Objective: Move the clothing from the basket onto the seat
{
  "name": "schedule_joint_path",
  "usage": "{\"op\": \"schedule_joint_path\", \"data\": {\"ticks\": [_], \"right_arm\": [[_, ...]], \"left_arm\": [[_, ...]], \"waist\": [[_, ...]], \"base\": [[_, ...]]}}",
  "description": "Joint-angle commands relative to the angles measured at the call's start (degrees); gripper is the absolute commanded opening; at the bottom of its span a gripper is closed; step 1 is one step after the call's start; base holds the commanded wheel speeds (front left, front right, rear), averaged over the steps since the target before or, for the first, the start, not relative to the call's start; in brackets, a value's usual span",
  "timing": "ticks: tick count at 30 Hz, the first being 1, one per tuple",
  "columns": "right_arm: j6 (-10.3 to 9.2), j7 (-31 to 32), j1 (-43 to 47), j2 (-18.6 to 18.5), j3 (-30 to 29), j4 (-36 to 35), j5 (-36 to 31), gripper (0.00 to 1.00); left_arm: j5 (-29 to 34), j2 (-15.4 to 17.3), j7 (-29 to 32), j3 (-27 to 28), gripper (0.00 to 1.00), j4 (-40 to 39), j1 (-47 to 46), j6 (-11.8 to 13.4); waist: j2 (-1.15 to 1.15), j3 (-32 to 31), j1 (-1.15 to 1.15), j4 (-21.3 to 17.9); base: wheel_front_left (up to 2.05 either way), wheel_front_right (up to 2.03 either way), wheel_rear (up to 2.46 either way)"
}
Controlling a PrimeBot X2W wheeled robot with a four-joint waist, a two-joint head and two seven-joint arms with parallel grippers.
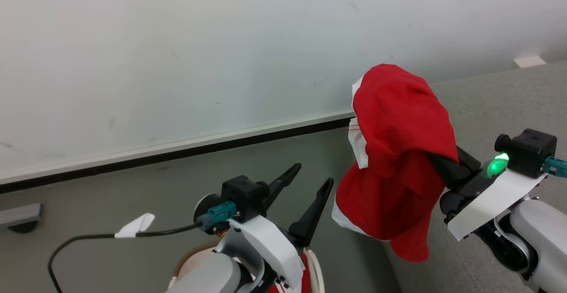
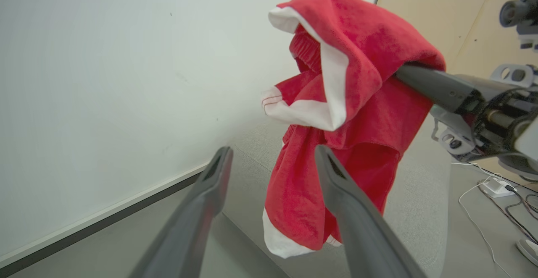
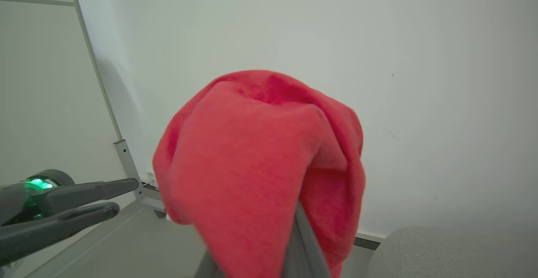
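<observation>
A red garment with white panels, the clothing (image 1: pixel 398 151), hangs in the air, draped over my right gripper. The dark fingers (image 1: pixel 449 164) run into the cloth, their tips hidden, and seem shut on it (image 2: pixel 361 101). It hangs just off the edge of the light grey seat (image 1: pixel 487 102). My left gripper (image 1: pixel 312 173) stands open and holds nothing, a little to the left of the cloth (image 3: pixel 252 164). In the left wrist view its two fingers (image 2: pixel 336 177) frame the hanging hem. Under the left arm the basket's brown rim (image 1: pixel 188 255) peeks out.
A white wall with a dark baseboard (image 1: pixel 177 151) runs behind. A black cable with a white tag (image 1: pixel 133 226) trails off the left wrist. Cables and a white adapter (image 2: pixel 496 185) lie on the floor beyond the seat (image 2: pixel 420 202).
</observation>
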Motion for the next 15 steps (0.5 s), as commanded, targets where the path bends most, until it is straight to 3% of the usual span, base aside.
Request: {"op": "schedule_joint_path", "data": {"ticks": [1, 8, 15], "right_arm": [[-0.12, -0.2, 0.51, -0.5, -0.3, -0.38, -0.46, 0.0], [-0.12, -0.2, 0.39, -1.34, -3.01, -0.37, -1.58, 0.0], [-0.13, -0.21, -2.91, -2.19, -12.32, 3.73, -5.39, 0.0]], "left_arm": [[0.61, -0.03, -0.47, -0.02, 1.0, 0.13, 0.09, -0.04], [1.35, -0.72, -0.48, -1.33, 1.0, 0.19, -1.77, -0.88], [3.46, -0.73, 1.11, -2.39, 1.0, -0.56, -7.25, -2.02]], "waist": [[0.0, 1.55, 0.0, -3.89], [0.0, 5.33, 0.0, -8.63], [0.0, 15.48, 0.0, -7.54]], "base": [[0.0, 0.0, 0.0], [0.0, 0.0, 0.0], [0.0, 0.0, 0.0]]}}
